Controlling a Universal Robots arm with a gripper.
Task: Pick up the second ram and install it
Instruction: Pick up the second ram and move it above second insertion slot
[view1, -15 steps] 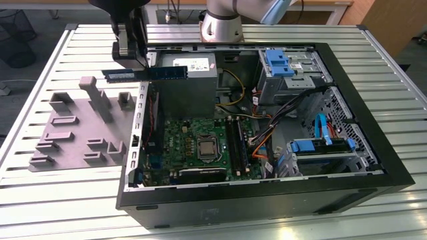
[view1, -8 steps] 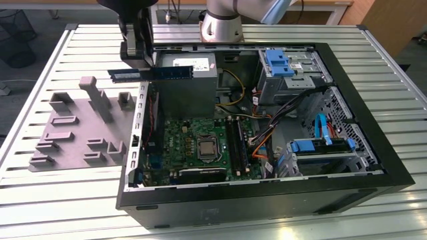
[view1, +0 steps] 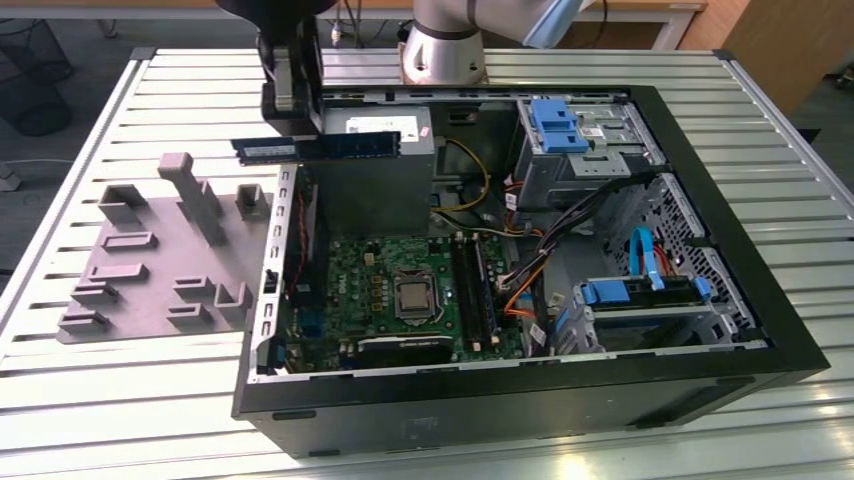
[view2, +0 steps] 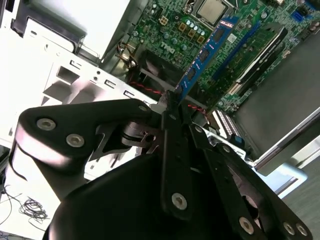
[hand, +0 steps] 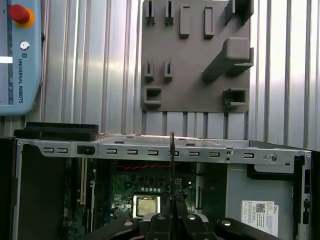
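Blue-green second ram gripped by jaws | first wrist view: edge-on, apparently

ext cam high; wrist cams over motherboard

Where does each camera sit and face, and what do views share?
Exterior view: off the arm, looking down into the computer case; arm and gripper show.
Second wrist view: on the wrist, along the gripper toward the motherboard.
First wrist view: on the wrist, past the gripper toward the grey holder plate.
All share the gripped second ram.
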